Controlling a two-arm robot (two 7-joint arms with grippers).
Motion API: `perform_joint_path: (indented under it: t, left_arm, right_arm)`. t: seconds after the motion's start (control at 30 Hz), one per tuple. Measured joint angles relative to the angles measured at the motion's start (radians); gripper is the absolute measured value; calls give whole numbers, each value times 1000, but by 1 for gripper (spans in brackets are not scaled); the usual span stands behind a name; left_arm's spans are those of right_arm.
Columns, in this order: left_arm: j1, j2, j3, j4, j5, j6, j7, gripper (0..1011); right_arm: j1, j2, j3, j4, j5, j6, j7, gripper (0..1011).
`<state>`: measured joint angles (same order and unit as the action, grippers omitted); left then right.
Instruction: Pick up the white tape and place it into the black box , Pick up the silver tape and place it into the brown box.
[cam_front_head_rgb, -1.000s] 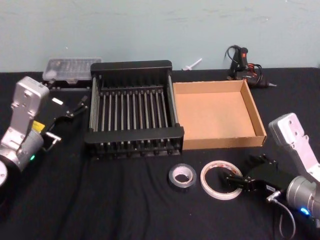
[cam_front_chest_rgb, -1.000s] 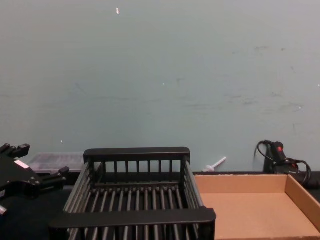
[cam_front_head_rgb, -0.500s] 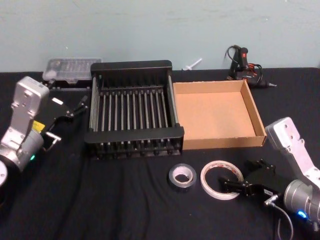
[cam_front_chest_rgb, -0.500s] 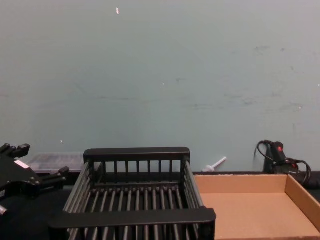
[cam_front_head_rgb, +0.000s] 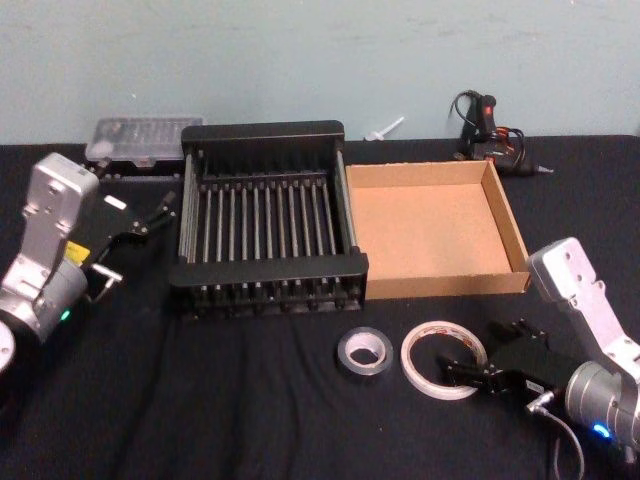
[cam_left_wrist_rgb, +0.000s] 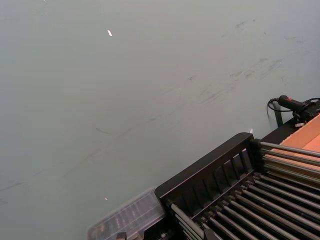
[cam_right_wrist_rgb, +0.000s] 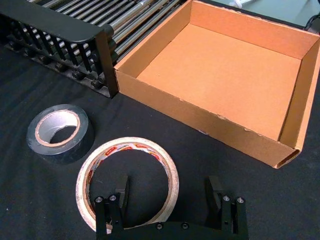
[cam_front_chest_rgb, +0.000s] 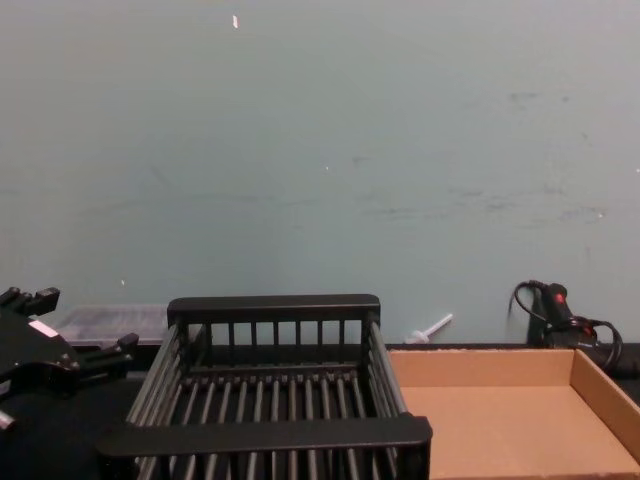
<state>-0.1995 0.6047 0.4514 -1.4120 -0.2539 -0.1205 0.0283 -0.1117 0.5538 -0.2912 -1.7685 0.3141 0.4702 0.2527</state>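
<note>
We see the right hand (cam_right_wrist_rgb: 168, 192) low over the black table (cam_front_head_rgb: 250, 400), its fingers spread wide; one finger sits over the white tape's (cam_right_wrist_rgb: 127, 182) open centre, the other outside the ring, not closed on it. The white tape (cam_front_head_rgb: 443, 358) lies flat in front of the brown box (cam_front_head_rgb: 515, 235), with the silver tape (cam_front_head_rgb: 364, 351) just beside it on the left, apart from it. The black box (cam_front_head_rgb: 268, 131) stands touching the brown box's left wall. The left hand (cam_front_head_rgb: 150, 218) hangs left of the black box, fingers parted, holding nothing.
</note>
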Motion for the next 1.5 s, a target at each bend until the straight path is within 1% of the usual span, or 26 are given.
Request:
perform_joint_path:
  t: [0.07,0.4,0.47,0.5,0.63,0.67,0.7,0.87,0.9,0.93,0.97,1.0,1.03,1.13,1.23,1.27,1.3,1.33,1.37,1.4,1.5]
  left_arm:
    - [0,0,0,0,0,0,0,1001]
    - [0,0,0,0,0,0,0,1001]
    - [0,0,0,0,0,0,0,1001]
    - [0,0,0,0,0,0,0,1001]
    - [0,0,0,0,0,0,0,1001]
    - [0,0,0,0,0,0,0,1002]
    - [0,0,0,0,0,0,0,1001]
    - [0,0,0,0,0,0,0,1001]
    - [0,0,0,0,0,0,0,1001]
    - [0,0,0,0,0,0,0,1001]
    - [0,0,0,0,0,0,0,1001]
    - [0,0,0,0,0,0,0,1001]
    - [0,0,0,0,0,0,0,1001]
    - [0,0,0,0,0,0,0,1001]
    - [0,0,0,0,0,0,0,1001]
    - [0,0,0,0,0,0,0,1001]
    - [0,0,0,0,0,0,0,1001]
    - [0,0,0,0,0,0,0,1001]
    - [0,0,0,0,0,0,0,1001]
    - [0,0,0,0,0,0,0,1001]
    - [0,0,0,0,0,0,0,1001]
  right_arm:
    - [-1,-2,0,0,-11,-5,2,1002]
    - [-1,-1,0,0,-9,-5,2,1003]
    - [-1,-1,0,0,-8,-5,1,984]
    - [-1,-1,0,0,-8,-5,1,950]
    - [0,-1,0,0,-6,-5,1,894]
    - [0,-1,0,0,-6,-5,1,844]
    - [0,-1,0,0,-6,-5,1,833]
    - [0,0,0,0,-4,-5,1,659]
    - [0,0,0,-1,-4,-4,1,646]
    - [0,0,0,-1,-4,-4,1,601]
    - [0,0,0,-1,-4,-4,1,601]
    - [0,0,0,-1,-4,-4,1,537]
    - [0,0,0,-1,-4,-4,0,517]
    - [0,0,0,-1,-3,-4,0,392]
    - [0,0,0,-1,-3,-4,0,336]
    - [0,0,0,-1,-3,-4,0,270]
    - [0,0,0,-1,-3,-4,0,254]
    - [0,0,0,-1,-3,-4,0,197]
    - [0,0,0,-1,-3,-4,0,197]
    - [0,0,0,-1,-3,-4,0,158]
    - [0,0,0,-1,-3,-4,0,101]
